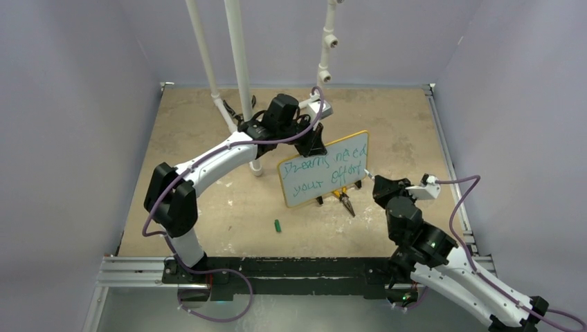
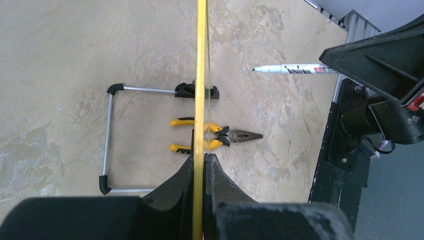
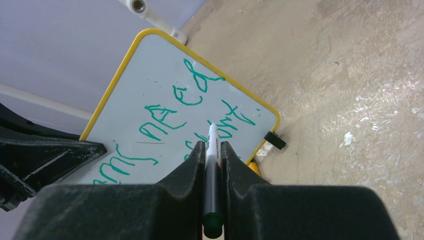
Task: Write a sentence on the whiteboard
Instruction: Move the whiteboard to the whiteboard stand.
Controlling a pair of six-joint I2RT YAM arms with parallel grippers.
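Broadly, the tan tabletop (image 1: 208, 138) carries the whiteboard (image 1: 323, 169), which stands tilted on its black feet right of the middle, its face turned toward the right arm. Two green lines, the sentence (image 3: 165, 122), cover most of that face and read roughly "Dreams need your effort". The left end effector (image 2: 202, 159) is clamped on the board's yellow upper rim, steadying it from behind. The right end effector (image 3: 212, 147) is closed around a white marker (image 2: 295, 68), whose tip points at the end of the lower line; whether it touches the surface I cannot tell. Yellow-handled needle-nose pliers (image 2: 220, 136) lie on the tabletop under the board. A small green cap (image 1: 277, 225) lies well apart from them, toward the near edge.

The writing looks nearly finished, so what is left is probably a last stroke or a full stop. To do it well, press lightly, so the tilted board is not pushed back against the left arm's hold. Make short strokes square to the face, then draw the tip straight off, clear of the wet ink.
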